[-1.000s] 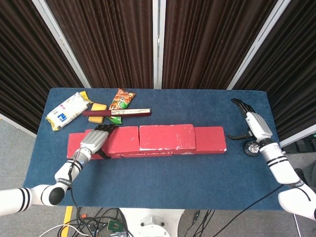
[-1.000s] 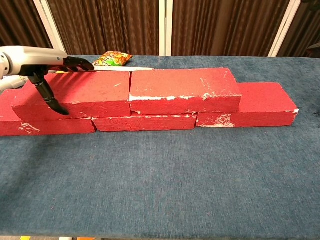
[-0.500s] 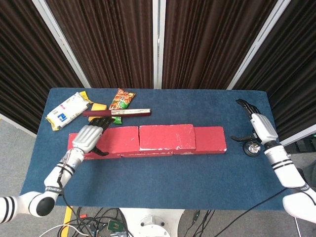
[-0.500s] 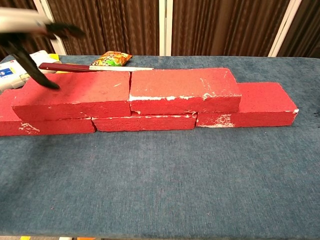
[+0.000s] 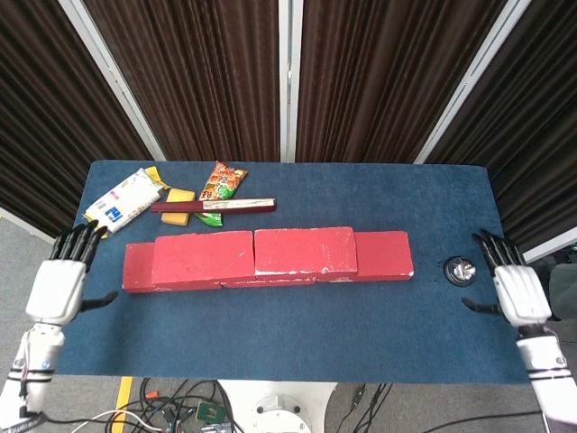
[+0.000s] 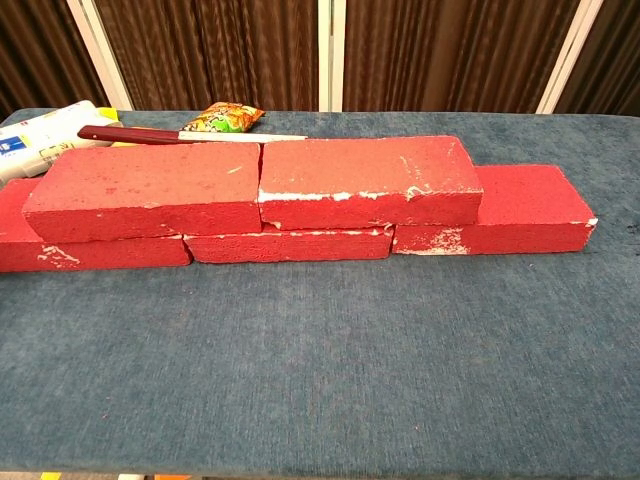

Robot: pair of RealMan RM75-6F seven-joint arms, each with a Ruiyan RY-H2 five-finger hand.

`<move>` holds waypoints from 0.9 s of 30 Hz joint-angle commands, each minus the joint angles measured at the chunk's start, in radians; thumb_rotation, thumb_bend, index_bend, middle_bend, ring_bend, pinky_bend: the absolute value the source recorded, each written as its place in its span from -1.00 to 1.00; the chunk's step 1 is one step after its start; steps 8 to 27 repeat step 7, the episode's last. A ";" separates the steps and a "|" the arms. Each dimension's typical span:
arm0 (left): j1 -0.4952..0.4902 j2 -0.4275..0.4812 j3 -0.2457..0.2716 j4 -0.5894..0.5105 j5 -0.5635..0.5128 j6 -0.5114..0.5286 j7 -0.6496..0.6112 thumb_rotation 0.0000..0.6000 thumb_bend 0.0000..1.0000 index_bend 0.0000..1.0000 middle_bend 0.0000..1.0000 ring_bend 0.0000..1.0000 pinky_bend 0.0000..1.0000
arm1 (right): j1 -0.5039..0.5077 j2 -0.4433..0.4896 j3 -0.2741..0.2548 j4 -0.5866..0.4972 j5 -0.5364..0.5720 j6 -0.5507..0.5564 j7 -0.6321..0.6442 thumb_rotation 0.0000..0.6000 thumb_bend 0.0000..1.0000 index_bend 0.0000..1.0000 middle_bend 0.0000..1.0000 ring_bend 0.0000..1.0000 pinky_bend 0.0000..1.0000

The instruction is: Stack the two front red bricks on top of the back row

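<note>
Red bricks: two upper bricks, the left upper brick [image 6: 145,190] and the right upper brick [image 6: 365,178], lie end to end on top of the back row [image 6: 490,212], near the middle of the table [image 5: 297,325].
Lower course: three bricks in a line; the middle one shows only as a thin strip under the joint of the upper pair, and the end bricks stick out left and right.
Long axis: all bricks run left to right across the table, parallel to its near edge.
Left hand [image 5: 61,281]: off the left edge of the table, fingers spread and pointing far, holding nothing. Not seen in the chest view.
Right hand [image 5: 514,287]: at the right edge of the table, fingers apart, holding nothing, just beside a small round metal object [image 5: 461,269].
Key relation: stack lies between the two hands, well apart from both; left hand is nearer the left upper brick, right hand nearer the right one.
Task state (judgement): both front bricks appear already stacked; no brick remains in front of the row.
Next move (judgement): likely none beyond checking alignment; any nudge would push along the long axis.
Far-left clutter: white packet [image 5: 123,200], yellow block [image 5: 180,196], snack bag [image 5: 221,181], dark red stick [image 5: 212,207], all beyond the bricks.
</note>
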 commanded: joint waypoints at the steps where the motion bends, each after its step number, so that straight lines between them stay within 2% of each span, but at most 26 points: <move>1: 0.096 -0.054 0.056 0.090 0.040 0.055 -0.062 1.00 -1.00 -1.00 -1.00 -1.00 -1.00 | -0.094 -0.043 -0.057 -0.013 -0.012 0.086 -0.069 1.00 -1.00 -1.00 -1.00 -1.00 -1.00; 7: 0.181 -0.095 0.072 0.175 0.050 0.081 -0.125 1.00 -1.00 -1.00 -1.00 -1.00 -1.00 | -0.165 -0.054 -0.065 -0.002 -0.016 0.158 -0.051 1.00 -1.00 -1.00 -1.00 -1.00 -1.00; 27: 0.181 -0.095 0.072 0.175 0.050 0.081 -0.125 1.00 -1.00 -1.00 -1.00 -1.00 -1.00 | -0.165 -0.054 -0.065 -0.002 -0.016 0.158 -0.051 1.00 -1.00 -1.00 -1.00 -1.00 -1.00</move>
